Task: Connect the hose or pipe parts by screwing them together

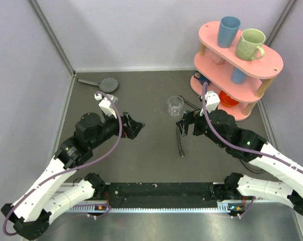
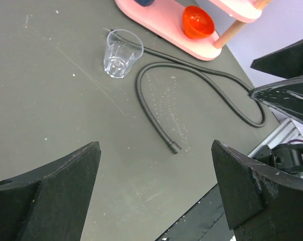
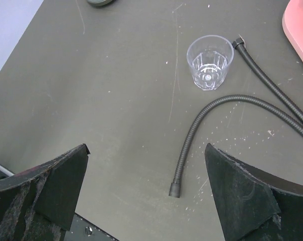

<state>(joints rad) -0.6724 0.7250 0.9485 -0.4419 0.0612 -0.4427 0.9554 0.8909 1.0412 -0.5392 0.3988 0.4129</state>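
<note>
Left tool [image 1: 134, 126] wide open, empty, right tool [image 1: 184, 125] wide open, empty, hose [image 3: 232, 98] untouched

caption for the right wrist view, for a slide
Open right gripper above the dark flexible hose, one end lying free, the other beside a clear cup.
</note>
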